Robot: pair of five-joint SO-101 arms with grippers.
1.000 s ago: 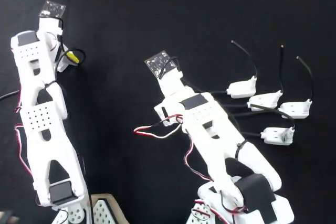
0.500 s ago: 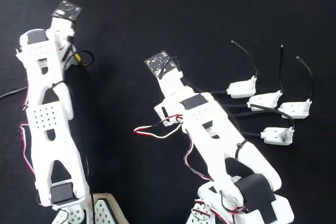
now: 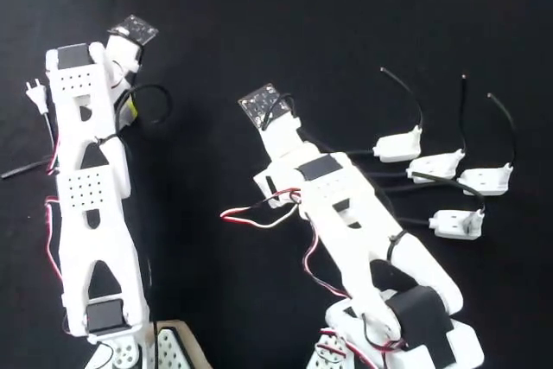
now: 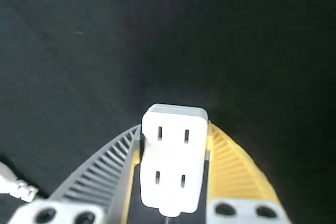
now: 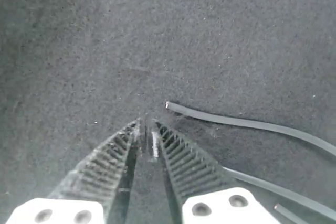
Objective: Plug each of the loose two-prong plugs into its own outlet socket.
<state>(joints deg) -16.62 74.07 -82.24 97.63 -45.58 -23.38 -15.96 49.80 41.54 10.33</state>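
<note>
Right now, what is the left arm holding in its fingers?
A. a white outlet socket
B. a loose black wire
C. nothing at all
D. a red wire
A: the left wrist view shows a white outlet socket with slot holes squeezed between the fingers of the left gripper.

Outlet socket [image 4: 173, 171] in left claw [image 4: 174, 129]; loose plug [image 3: 35, 93] just left of arm [image 3: 86, 187].
</note>
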